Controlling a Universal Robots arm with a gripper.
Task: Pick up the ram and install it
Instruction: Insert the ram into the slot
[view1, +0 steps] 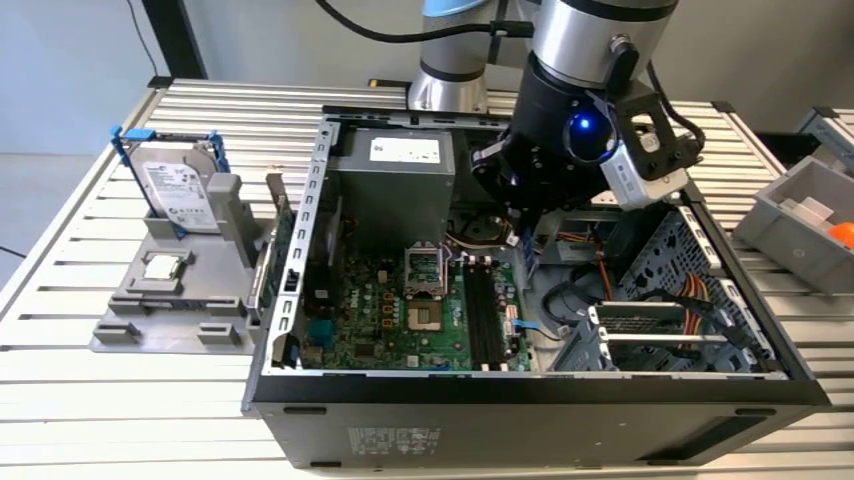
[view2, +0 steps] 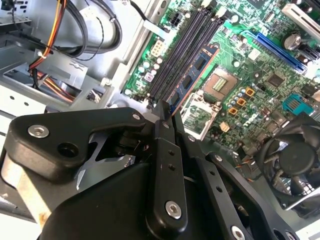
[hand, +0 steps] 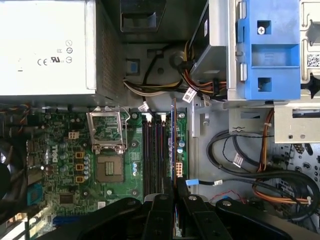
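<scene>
Inside the open computer case (view1: 314, 250), the ram (view2: 192, 77) is held edge-on by the clenched gripper (view2: 167, 112), above the motherboard (hand: 60, 155), just beside the memory slots (hand: 152, 150).

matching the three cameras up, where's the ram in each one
exterior view: bluish strip under the hand, right of the slots.
second wrist view: ram, blue board running from the hand along the slots.
first wrist view: ram, thin, edge-on, beside the slots, one end in the hand.
shared landmark: cpu socket.

Silver arm (view1: 587, 30), black claw (view2: 167, 112), blue light, silver screws.
</scene>
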